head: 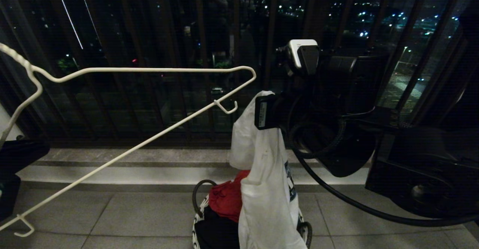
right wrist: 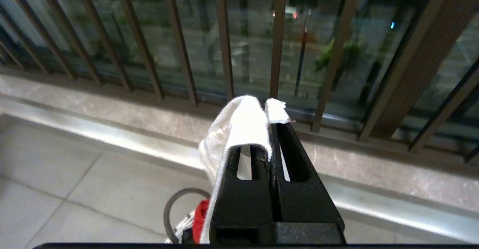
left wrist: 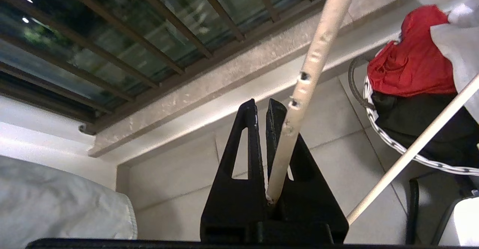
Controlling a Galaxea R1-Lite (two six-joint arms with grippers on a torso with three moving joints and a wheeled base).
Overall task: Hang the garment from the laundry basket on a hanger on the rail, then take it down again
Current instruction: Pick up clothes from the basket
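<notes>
At the left of the head view, one white wire hanger (head: 142, 103) slants from the lower left corner up toward the centre, its neck running off the left edge. The left wrist view shows the left gripper (left wrist: 262, 110), its fingers pressed together on the hanger's wire. Right of centre, the right arm reaches in level from the right; the right gripper (right wrist: 270, 129) pinches a fold of the white T-shirt (head: 265, 189), which hangs down over the one laundry basket (head: 200, 219) at bottom centre, beside one red cloth (head: 226, 198) and one black garment (head: 215, 232).
</notes>
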